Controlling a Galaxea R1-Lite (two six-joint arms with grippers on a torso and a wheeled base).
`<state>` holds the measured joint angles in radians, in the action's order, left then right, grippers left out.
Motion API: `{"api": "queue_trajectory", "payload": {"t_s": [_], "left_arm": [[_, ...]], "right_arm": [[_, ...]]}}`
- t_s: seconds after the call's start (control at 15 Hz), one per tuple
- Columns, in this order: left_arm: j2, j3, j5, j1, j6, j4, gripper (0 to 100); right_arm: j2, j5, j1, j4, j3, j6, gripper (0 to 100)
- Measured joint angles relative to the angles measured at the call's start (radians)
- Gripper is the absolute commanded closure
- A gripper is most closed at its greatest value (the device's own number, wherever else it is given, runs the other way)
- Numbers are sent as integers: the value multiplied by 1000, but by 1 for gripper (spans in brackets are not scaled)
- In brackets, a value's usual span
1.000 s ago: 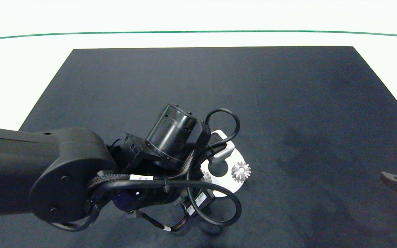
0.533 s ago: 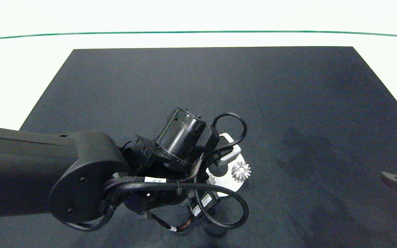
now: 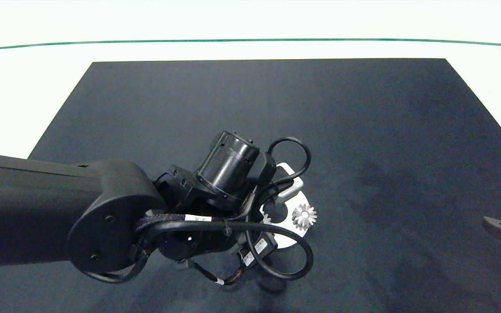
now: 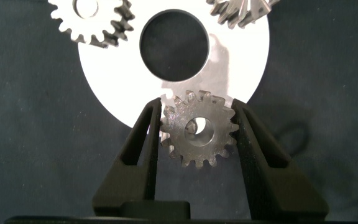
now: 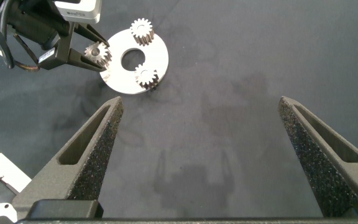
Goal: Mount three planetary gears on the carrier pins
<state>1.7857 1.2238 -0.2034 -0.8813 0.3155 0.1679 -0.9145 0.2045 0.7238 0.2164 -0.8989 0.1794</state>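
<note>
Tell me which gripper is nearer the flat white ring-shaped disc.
Left. The left gripper is at the white disc's rim, shut on a silvery gear; the right gripper hangs open well off to its side.

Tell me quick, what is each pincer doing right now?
Left pincer: closed on a planetary gear, over the edge of the white disc.
Right pincer: open, holding nothing, away from the disc.

two silvery gears (image 4: 92,22) (image 4: 241,11) sit on the white disc (image 4: 241,59); a third (image 4: 199,129) hovers flat over its rim (a pin shows through its hole).
</note>
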Motion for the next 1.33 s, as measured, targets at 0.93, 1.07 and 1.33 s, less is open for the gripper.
{"api": "queue_trajectory", "payload": {"t_s": [0.93, 1.07, 1.33], "left_arm": [[-16, -20, -3, 9, -1, -2, 75], [-16, -17, -4, 9, 0, -3, 75], [-11, -13, 0, 7, 0, -24, 75]], "right_arm": [[-1, -1, 1, 0, 2, 0, 0], [-1, -1, 1, 0, 2, 0, 0], [-1, 0, 1, 0, 2, 0, 0]]}}
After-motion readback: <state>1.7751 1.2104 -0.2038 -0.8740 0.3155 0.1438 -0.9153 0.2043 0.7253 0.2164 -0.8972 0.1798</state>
